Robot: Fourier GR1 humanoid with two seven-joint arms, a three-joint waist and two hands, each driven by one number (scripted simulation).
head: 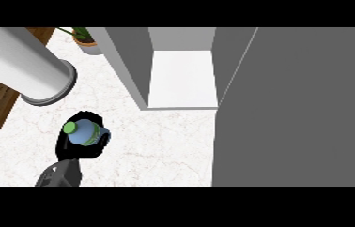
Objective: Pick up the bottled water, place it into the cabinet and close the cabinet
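The water bottle [84, 132] has a blue body and a green cap and is seen from above, low at the left over the white marble counter [166, 146]. My left hand [69, 148] is curled round it, black fingers wrapping its sides and hiding its lower part. The grey cabinet [129, 62] stands open up and to the right of the bottle, its white shelf [181, 76] bare. Its grey door [284, 109] is swung out and fills the right side of the view. My right hand does not show.
A big light-grey cylinder [34, 71] slants in from the top left, ending just above the bottle. A potted plant [87, 42] stands at the back beside the cabinet's left wall. A wooden strip [7, 104] runs along the counter's left edge.
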